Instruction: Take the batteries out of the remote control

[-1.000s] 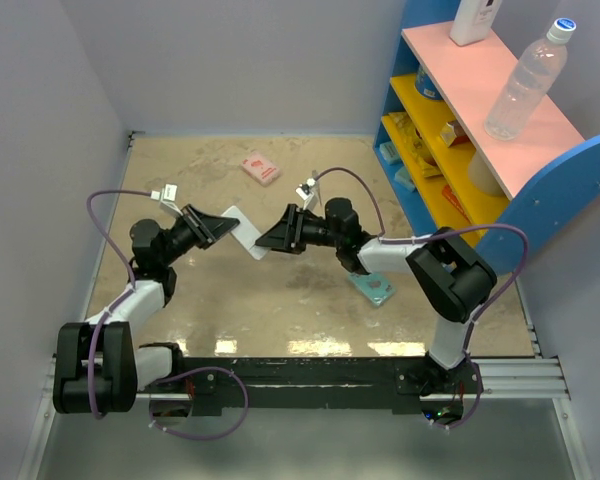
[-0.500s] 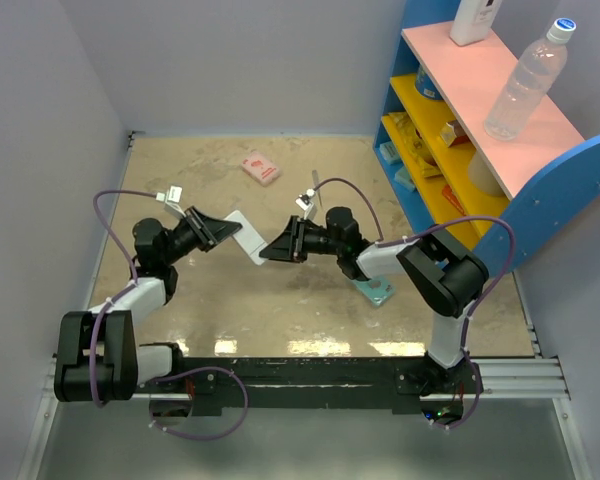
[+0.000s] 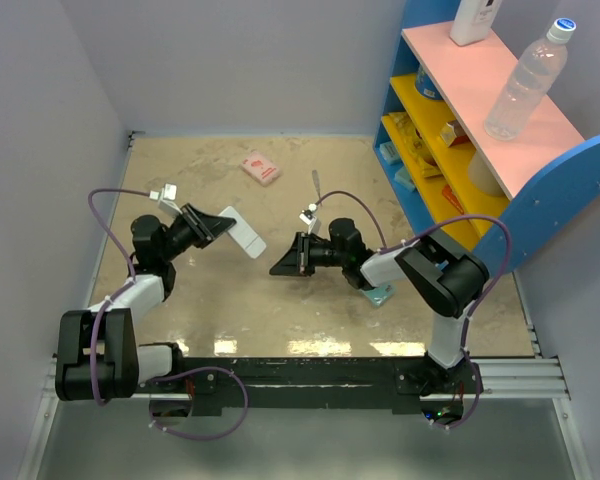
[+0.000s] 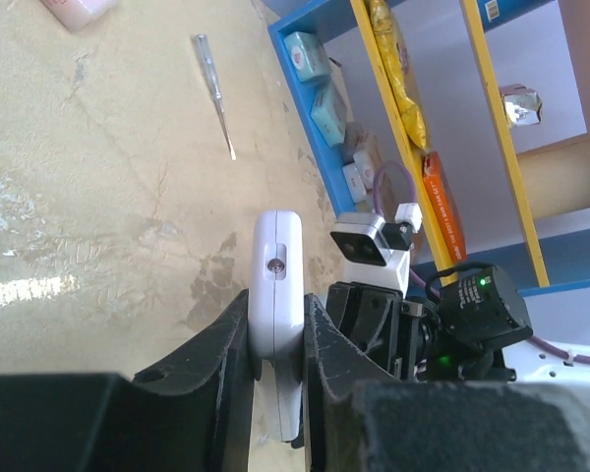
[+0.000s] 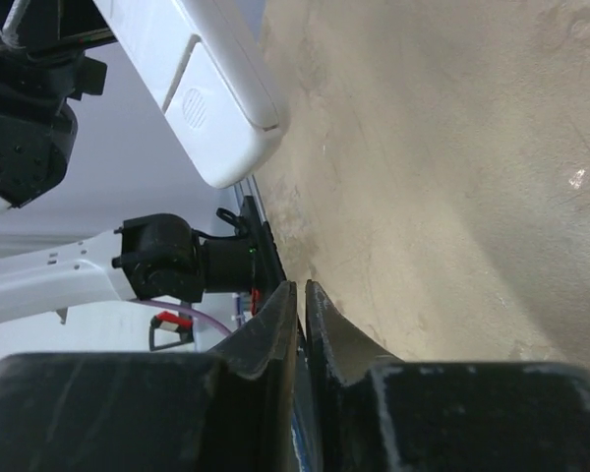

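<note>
The remote control is a slim white bar held off the table, with my left gripper shut on one end. In the left wrist view it stands edge-on between the black fingers, its end pointing at the right arm. My right gripper is shut with nothing between its fingers. It hangs low over the table, apart from the remote control and to its right. The right wrist view shows the shut gripper with the remote control up and to its left. No batteries are in view.
A pink packet and a screwdriver lie on the far part of the table. A teal flat box lies under the right arm. A blue and yellow shelf with a bottle stands along the right side.
My right gripper has let go of the remote control's end, shut, and drawn back down toward the near right. The left gripper still holds the remote control in place.
</note>
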{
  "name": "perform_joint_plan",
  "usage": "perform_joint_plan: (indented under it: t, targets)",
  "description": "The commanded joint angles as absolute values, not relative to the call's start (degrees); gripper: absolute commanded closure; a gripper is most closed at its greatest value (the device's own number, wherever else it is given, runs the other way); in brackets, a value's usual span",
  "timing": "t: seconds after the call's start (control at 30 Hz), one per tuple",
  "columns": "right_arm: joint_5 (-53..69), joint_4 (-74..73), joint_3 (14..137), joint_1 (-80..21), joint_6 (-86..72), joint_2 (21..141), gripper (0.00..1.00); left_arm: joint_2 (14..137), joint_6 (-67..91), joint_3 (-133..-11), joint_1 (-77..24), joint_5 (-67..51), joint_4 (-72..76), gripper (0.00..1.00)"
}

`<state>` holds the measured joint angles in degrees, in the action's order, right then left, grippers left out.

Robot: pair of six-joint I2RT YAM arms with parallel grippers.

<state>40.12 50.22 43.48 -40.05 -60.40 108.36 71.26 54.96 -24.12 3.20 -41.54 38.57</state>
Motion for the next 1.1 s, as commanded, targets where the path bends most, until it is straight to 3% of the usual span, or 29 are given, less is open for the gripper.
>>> perform_joint_plan:
  t: [0.0, 0.07, 0.1, 0.2, 0.37, 0.77, 1.07]
  targets:
    - [39.12, 48.62, 44.64, -39.82, -56.78, 104.07, 0.69, 70.4, 53.0, -25.93, 3.52, -40.87, 39.55, 1.0]
    - [36.32, 42.03, 46.31, -39.82, -54.76, 102.58, 0.54, 69.0, 52.82, -24.79, 3.52, -41.57, 39.64, 1.0]
    - [35.78, 40.53, 48.06, -39.81, -54.84, 101.61, 0.42, 68.47, 52.82, -24.35, 3.52, -41.75, 39.64, 1.0]
    - [35.86, 41.3, 50.44, -39.82, -58.52, 101.6, 0.24, 66.98, 53.43, -23.12, 3.52, -42.8, 40.78, 1.0]
    - [37.0, 39.64, 55.1, -39.9, -59.94, 103.71, 0.21, 65.83, 55.11, -22.41, 3.52, -44.47, 42.18, 1.0]
    - [38.41, 42.36, 59.5, -41.4, -62.31, 109.51, 0.3, 66.71, 60.55, -21.18, 3.43, -45.09, 48.6, 1.0]
    - [39.02, 48.07, 54.33, -41.48, -62.84, 110.39, 0.76, 67.41, 58.71, -22.32, 3.52, -42.72, 46.32, 1.0]
